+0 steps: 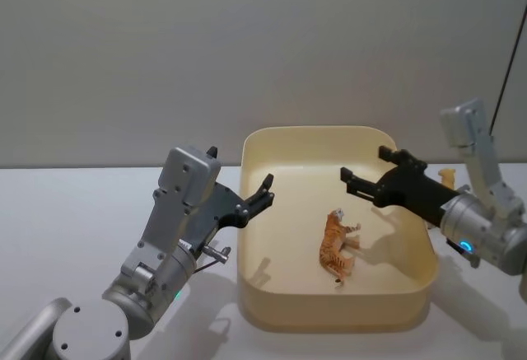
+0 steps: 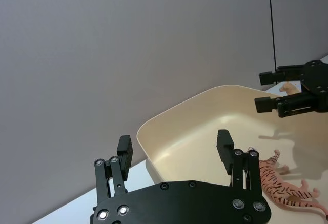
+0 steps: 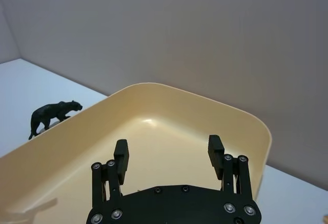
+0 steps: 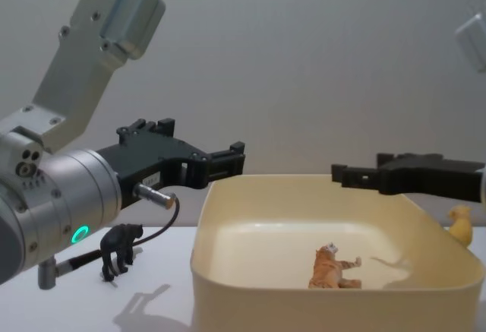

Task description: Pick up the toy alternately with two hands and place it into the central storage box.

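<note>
An orange striped tiger toy (image 1: 336,245) lies on its side on the floor of the cream-yellow storage box (image 1: 329,315), also seen as the tiger (image 4: 331,268) in the chest view. My left gripper (image 1: 268,190) hovers open and empty over the box's left rim. Over the right half of the box hangs my right gripper (image 1: 365,169), open and empty, above and just right of the tiger. The left wrist view shows the left gripper (image 2: 174,146) with the tiger (image 2: 287,185) beyond it. The right wrist view shows the right gripper (image 3: 168,148) above the box (image 3: 169,89).
A black panther toy (image 4: 120,250) stands on the white table left of the box, also seen as the panther (image 3: 51,115) from the right wrist. A small yellow toy (image 1: 447,176) stands on the table behind the box's right side. A grey wall backs the table.
</note>
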Action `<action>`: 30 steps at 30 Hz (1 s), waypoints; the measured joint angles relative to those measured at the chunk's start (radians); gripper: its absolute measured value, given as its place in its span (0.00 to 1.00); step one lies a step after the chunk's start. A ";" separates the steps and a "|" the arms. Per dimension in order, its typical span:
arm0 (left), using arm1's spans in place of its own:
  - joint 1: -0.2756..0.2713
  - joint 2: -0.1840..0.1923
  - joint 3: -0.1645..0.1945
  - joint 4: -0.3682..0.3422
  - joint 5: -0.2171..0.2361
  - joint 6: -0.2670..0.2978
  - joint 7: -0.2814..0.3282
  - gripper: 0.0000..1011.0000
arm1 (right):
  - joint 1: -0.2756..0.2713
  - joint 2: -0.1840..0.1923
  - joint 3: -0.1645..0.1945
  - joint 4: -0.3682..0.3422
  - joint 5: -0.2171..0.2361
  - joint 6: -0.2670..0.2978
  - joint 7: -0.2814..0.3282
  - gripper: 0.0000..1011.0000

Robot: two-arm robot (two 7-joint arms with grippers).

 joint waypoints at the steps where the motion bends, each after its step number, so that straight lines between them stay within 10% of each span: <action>1: 0.000 0.000 0.000 0.000 0.000 0.000 0.000 0.99 | -0.002 0.002 0.002 -0.003 0.001 -0.001 -0.002 0.92; 30: 0.000 0.000 0.000 0.000 0.000 0.000 0.000 0.99 | -0.178 0.134 0.119 -0.183 0.085 0.010 -0.192 0.99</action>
